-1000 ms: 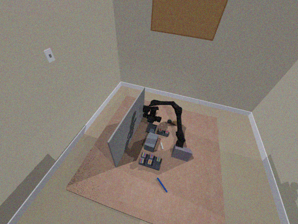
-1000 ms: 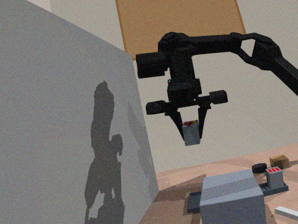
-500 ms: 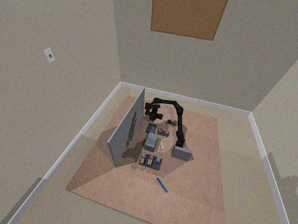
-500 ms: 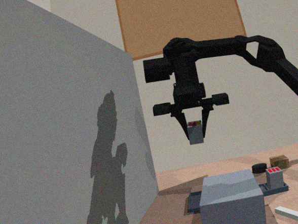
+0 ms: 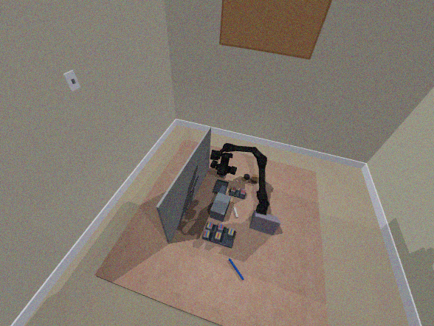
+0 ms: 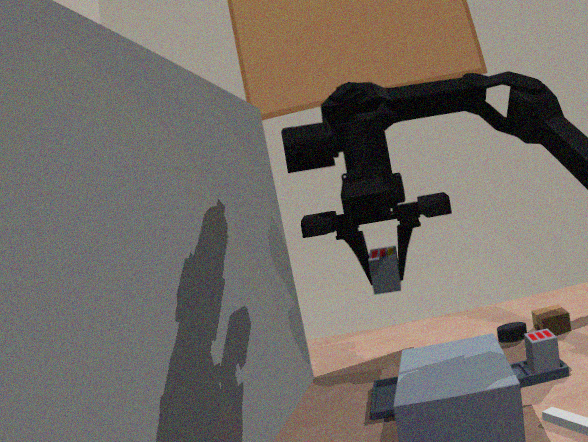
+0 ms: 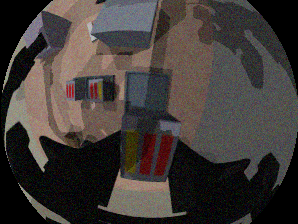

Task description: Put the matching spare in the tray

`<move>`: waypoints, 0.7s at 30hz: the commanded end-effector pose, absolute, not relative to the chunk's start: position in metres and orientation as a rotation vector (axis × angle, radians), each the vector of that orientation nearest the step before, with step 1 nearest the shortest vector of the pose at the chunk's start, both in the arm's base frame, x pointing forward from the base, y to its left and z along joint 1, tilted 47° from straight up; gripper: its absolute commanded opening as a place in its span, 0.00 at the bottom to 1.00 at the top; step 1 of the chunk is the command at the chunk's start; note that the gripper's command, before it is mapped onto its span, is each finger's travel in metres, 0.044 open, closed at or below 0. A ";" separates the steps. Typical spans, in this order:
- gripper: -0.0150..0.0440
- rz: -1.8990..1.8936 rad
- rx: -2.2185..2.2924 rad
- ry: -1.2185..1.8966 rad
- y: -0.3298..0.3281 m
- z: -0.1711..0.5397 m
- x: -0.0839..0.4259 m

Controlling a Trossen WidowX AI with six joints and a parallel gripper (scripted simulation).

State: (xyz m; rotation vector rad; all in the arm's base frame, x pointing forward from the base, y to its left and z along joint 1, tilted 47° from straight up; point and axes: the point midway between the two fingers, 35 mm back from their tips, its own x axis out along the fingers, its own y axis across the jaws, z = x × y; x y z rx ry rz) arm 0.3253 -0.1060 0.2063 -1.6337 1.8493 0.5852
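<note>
- Top: we see the pincer [image 5: 223,171] [image 6: 387,282] [image 7: 147,133] high at the far end of the work area, beside the grey panel [image 5: 188,181] [image 6: 125,150] [image 7: 245,120]. The tray [image 5: 221,187] [image 6: 383,400] [image 7: 146,95] lies on the counter [image 5: 288,276] [image 6: 340,355] [image 7: 192,75] just beside it in this view, toward the grey box [image 5: 221,206] [image 6: 460,372] [image 7: 125,22]. We can't make out the held spare; black parts cover it.
- Exterior: pincer partly open, both fingers closed against the spare [image 6: 386,272] [image 7: 147,155]. Spare hangs well above the counter, long axis near vertical, slight tilt, striped end up. Tray is below it, so we judge the coming move is mostly down. Grey box hides part of the tray; we can't see its whole floor. Only one arm, so no choice of reach.
- Wrist: stripes on the spare read yellow, red, red from picture left. Tray shows just past the spare, toward picture top, partly covered by it, so we'd want a small shift that way before lowering. Side rack [image 7: 109,95] with two striped blocks sits left of the tray, near; we'd keep clear.
- No view gives us a readable code on the mounted unit's back; can't confirm the match.
</note>
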 end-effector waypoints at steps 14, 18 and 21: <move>0.25 0.592 -1.635 1.855 -0.118 0.195 0.326; 0.25 0.592 -1.634 1.855 -0.120 0.193 0.326; 0.25 0.593 -1.634 1.856 -0.122 0.191 0.326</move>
